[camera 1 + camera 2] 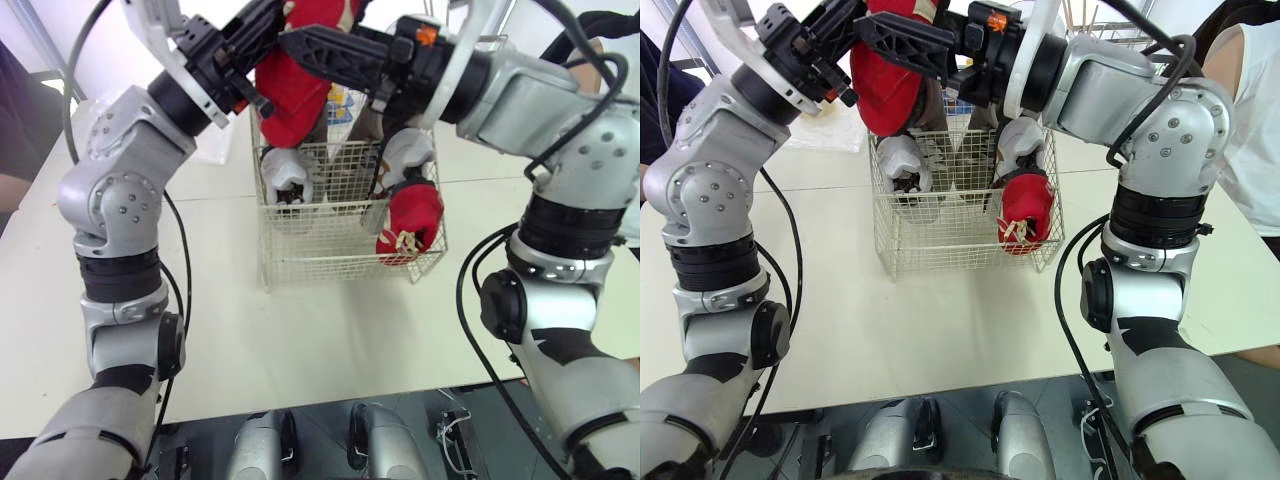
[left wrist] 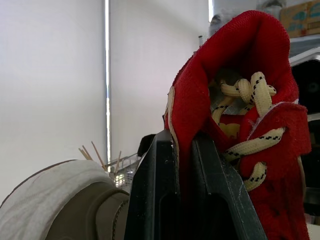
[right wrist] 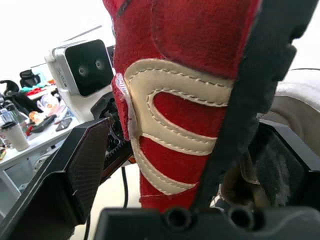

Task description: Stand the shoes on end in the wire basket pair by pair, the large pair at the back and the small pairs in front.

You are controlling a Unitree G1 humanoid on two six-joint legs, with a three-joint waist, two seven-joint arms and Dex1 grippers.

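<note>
A small red shoe (image 1: 290, 90) with cream laces hangs over the back of the wire basket (image 1: 330, 250). My left gripper (image 2: 182, 145) is shut on its collar edge. My right gripper (image 1: 300, 45) reaches in from the right and is open. The shoe (image 3: 190, 50) sits between its fingers, one finger against the sole side and the other standing clear. In the basket two small white shoes (image 1: 285, 180) (image 1: 405, 155) stand on end, with a small red shoe (image 1: 410, 220) at the front right. A grey-brown shoe (image 2: 60, 200) stands at the back.
The basket stands mid-table on a pale tabletop (image 1: 330, 340). A clear plastic bag (image 1: 830, 125) lies to its left. A person in a white top (image 1: 1250, 100) stands at the right, and another person in dark clothing (image 1: 20, 130) is at the far left.
</note>
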